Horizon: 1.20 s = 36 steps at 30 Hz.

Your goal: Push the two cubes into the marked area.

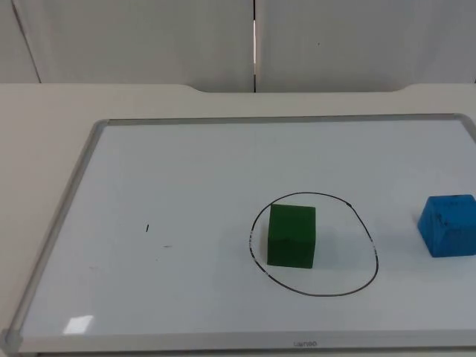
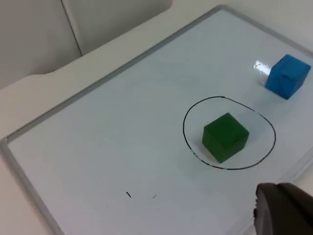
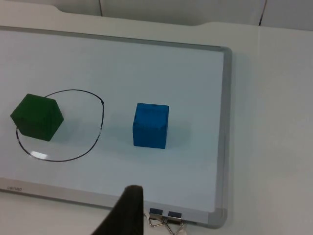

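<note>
A green cube [image 1: 291, 235] sits inside the black hand-drawn oval [image 1: 370, 238] on the whiteboard, close to the oval's left side. A blue cube [image 1: 448, 224] rests outside the oval, to its right, near the board's right edge. In the left wrist view the green cube [image 2: 225, 136] lies within the oval [image 2: 188, 115] and the blue cube [image 2: 287, 76] lies beyond it; my left gripper [image 2: 281, 208] hangs above the board's front edge, apart from both. My right gripper [image 3: 126, 211] hovers over the board's front frame, short of the blue cube [image 3: 150, 125] and the green cube [image 3: 37, 117].
The whiteboard has a grey frame [image 1: 73, 181] and lies on the white table [image 1: 44, 111], with the grey partition wall [image 1: 149, 37] behind. Small pen marks [image 1: 147, 228] dot the board's left half. Binder clips [image 3: 166, 217] sit at the front frame.
</note>
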Each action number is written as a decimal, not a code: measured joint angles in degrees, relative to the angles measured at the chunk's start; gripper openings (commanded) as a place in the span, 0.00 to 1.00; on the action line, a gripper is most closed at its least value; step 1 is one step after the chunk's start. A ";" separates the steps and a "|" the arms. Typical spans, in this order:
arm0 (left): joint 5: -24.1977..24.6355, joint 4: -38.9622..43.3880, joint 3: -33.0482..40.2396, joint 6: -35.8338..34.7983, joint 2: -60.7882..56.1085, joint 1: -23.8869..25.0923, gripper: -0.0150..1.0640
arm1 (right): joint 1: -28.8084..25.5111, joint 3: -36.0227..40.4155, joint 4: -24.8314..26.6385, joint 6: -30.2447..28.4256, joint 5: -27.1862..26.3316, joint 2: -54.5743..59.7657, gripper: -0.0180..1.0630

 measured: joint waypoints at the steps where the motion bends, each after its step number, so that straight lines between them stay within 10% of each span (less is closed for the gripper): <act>1: 1.56 0.00 0.00 -0.24 -2.30 0.00 0.01 | 0.00 0.00 0.00 0.00 0.00 0.00 0.99; 20: 18.32 0.40 0.00 -0.70 -29.28 0.00 0.01 | 0.00 0.00 0.00 -0.13 0.00 0.00 0.99; 36: 20.41 1.06 8.84 -2.21 -35.11 0.00 0.01 | 0.00 0.00 0.00 -0.13 0.00 0.00 0.99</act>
